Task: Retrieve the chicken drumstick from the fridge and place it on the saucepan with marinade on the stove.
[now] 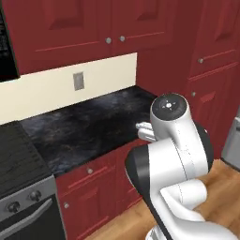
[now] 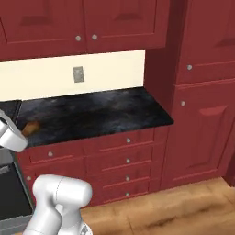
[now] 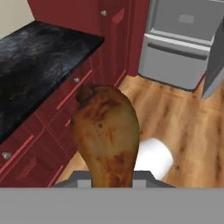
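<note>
Holding the chicken drumstick point(image 3: 105, 133), the gripper has its jaws closed narrowly on the meat; in the hand view the brown piece rises from the bottom middle, its rounded thick end uppermost and mottled dark. To the left of it in that view lies the black countertop point(image 3: 39, 57) over dark red drawers point(image 3: 52, 118); to the right is the wood floor point(image 3: 183, 118), and beyond it at top right the grey fridge point(image 3: 179, 48) with its lower drawer showing.

In the left base view the stove point(image 1: 18, 173) sits at the far left, with dark grates, knobs and an oven bar handle below; the countertop runs right from it, and the white arm point(image 1: 173, 154) stands in the lower right.

In the right base view a small brown shape, the drumstick, shows at the left edge above the countertop's front, just beside a white part of the arm.
</note>
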Motion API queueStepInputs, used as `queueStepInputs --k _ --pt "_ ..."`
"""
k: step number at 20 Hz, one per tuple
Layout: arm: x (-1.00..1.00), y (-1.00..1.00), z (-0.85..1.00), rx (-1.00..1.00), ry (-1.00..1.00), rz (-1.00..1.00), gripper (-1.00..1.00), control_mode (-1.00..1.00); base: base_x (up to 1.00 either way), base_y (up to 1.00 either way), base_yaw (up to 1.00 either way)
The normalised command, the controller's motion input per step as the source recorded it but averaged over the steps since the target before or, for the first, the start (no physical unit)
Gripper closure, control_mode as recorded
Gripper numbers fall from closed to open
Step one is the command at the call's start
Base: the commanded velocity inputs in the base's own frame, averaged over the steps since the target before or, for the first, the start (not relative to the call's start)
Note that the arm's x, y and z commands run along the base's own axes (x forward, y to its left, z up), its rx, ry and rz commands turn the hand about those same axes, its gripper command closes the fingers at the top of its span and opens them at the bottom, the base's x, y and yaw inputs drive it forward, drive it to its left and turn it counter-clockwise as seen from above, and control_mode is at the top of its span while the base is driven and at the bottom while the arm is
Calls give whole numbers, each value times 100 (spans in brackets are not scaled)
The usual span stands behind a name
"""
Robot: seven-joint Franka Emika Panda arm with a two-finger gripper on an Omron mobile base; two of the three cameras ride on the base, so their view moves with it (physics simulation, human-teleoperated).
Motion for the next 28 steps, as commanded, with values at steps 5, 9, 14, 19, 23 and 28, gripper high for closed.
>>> queueStepInputs --k 5,9,14,19,23,28 --pt "0 0 0 0 0 0 100 100 -19 0 69" --pt "0 0 0 0 0 0 100 100 -35 3 68" --pt "0 0 0 0 0 0 100 100 -36 24 63" --pt "0 0 0 0 0 0 100 100 -15 71 51" --pt "0 0 0 0 0 0 100 100 0 99 32" --pt "0 0 0 0 0 0 100 100 6 100 7"
